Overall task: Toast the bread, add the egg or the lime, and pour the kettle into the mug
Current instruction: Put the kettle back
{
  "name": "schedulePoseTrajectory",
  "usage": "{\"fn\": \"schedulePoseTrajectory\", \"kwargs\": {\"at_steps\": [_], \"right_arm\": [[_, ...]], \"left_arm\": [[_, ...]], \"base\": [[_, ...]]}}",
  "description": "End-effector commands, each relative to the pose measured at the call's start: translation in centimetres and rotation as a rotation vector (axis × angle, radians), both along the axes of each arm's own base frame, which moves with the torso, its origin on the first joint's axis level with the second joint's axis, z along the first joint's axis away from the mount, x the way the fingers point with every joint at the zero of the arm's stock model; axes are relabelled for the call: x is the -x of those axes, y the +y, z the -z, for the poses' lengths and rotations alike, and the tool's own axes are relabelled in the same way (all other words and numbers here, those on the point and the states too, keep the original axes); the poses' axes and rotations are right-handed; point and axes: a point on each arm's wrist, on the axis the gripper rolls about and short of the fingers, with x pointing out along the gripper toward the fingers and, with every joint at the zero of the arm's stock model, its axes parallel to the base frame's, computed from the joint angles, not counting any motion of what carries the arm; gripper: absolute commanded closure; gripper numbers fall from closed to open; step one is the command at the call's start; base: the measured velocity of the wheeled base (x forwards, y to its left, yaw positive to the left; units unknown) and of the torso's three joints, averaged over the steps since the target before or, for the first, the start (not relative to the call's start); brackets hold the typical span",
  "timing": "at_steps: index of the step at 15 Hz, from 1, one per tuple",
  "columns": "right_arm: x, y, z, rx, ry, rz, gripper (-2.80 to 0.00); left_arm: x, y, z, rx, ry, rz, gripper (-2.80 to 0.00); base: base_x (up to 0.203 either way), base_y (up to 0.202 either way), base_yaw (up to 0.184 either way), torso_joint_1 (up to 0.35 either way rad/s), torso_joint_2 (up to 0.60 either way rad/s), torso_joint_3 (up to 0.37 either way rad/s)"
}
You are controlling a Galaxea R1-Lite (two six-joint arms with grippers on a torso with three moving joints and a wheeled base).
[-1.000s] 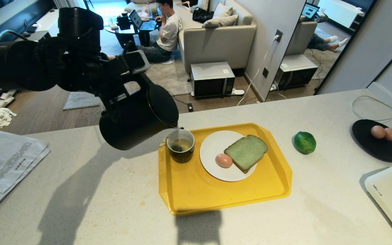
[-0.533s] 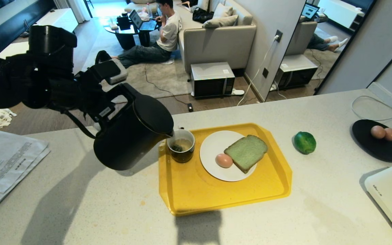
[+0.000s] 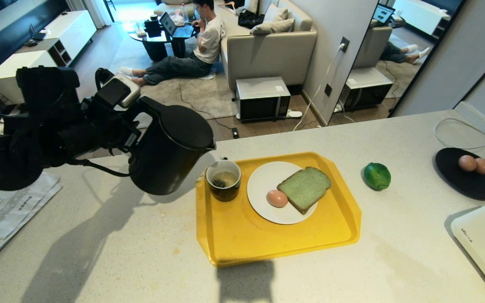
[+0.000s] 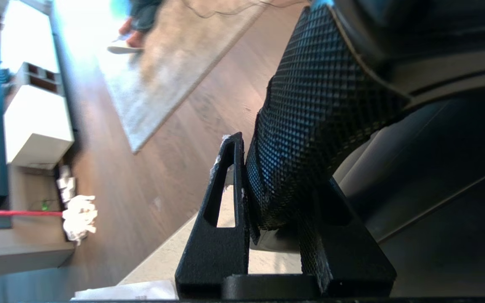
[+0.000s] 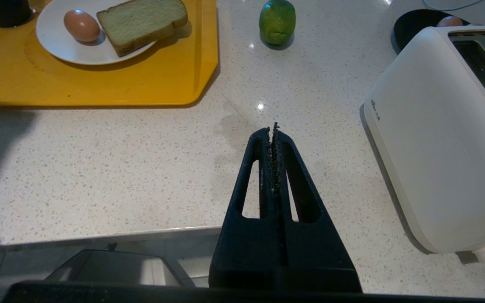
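**A:** Where is the left end effector [image 3: 135, 126], and what is it doing?

**B:** It hangs above the bench [image 3: 99, 244], clamped narrowly on the loop handle of the black kettle [image 3: 171, 149]. The kettle is held clear of the bench, still tilted, with its spout pointing away from the end effector toward the mug [image 3: 223, 180].

**A:** What lies beyond the kettle?

**B:** The mug stands just past the spout, on the near corner of a yellow tray [image 3: 267, 242] (there is pale liquid and a tea bag inside it). Farther from the end effector, on the same tray, a white plate [image 3: 263, 181] carries the egg [image 3: 276, 198] with the green bread [image 3: 305, 188] touching it. Beyond the tray's far edge the lime [image 3: 377, 176] rests on the bench.

**A:** And the right end effector [image 5: 274, 128]?

**B:** It hovers over bare bench with its fingers pressed together, gripping nothing. A white toaster [image 5: 436, 139] stands beside it; the tray and lime lie ahead of it.
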Motion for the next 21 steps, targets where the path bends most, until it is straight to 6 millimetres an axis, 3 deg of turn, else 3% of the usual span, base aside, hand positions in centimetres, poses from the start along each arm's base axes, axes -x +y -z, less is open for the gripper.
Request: {"fn": "schedulePoseTrajectory", "kwargs": {"at_steps": [1, 8, 15, 21], "right_arm": [[0.0, 0.0, 0.0, 0.000, 0.003, -0.001, 0.00], [0.0, 0.0, 0.0, 0.000, 0.003, -0.001, 0.00], [0.0, 0.0, 0.0, 0.000, 0.003, -0.001, 0.00], [0.0, 0.0, 0.0, 0.000, 0.003, -0.001, 0.00]], "left_arm": [[-0.2, 1.0, 0.9, -0.002, 0.018, -0.032, 0.00], [-0.9, 2.5, 2.5, 0.045, 0.037, -0.079, 0.00], [-4.5, 2.1, 4.6, 0.147, -0.132, -0.073, 0.00], [-5.4, 0.7, 5.5, 0.179, -0.136, -0.041, 0.00]], "base": [[0.000, 0.000, 0.000, 0.000, 0.00, 0.000], [0.000, 0.000, 0.000, 0.000, 0.00, 0.000], [0.000, 0.000, 0.000, 0.000, 0.00, 0.000], [0.000, 0.000, 0.000, 0.000, 0.00, 0.000]]}}
